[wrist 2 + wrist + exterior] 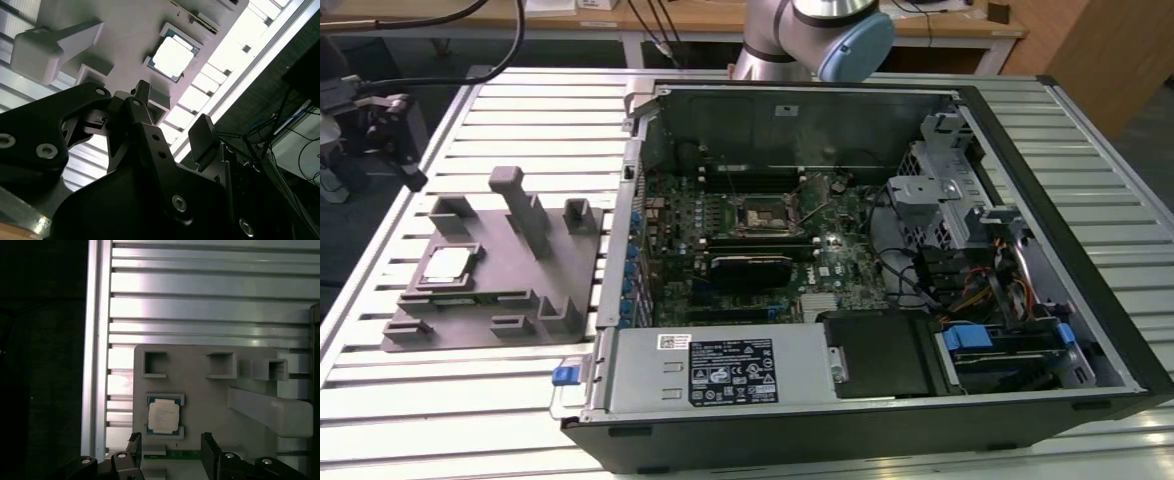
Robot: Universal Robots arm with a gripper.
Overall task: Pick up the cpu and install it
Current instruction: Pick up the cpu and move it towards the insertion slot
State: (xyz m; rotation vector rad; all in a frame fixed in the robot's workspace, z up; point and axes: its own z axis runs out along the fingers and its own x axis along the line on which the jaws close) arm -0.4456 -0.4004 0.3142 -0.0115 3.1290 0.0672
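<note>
The cpu [163, 416] is being cradled in a shallow square recess of the grey holder [200, 390] with its metal top upward. Its flat silvery lid is thus being offered to a grasp from above, and the low recess walls are probably stopping it from sliding. In the exterior view it is lying toward the exterior view's left, well apart from the open case [854, 445], where the dark, hollow socket [758, 215] is waiting on the green board [670, 250].

The gripper [172, 447] is being hovered above the holder. The fingers [202, 137], dark, blocky and matte, are being held spread apart with nothing gripped. The cpu is lying just beyond the fingertips, not between them.

The holder is being seen as matte moulded plastic with raised posts and square pockets. The surface [200, 290] under it is made of pale ribbed metal slats that are catching the light.
</note>
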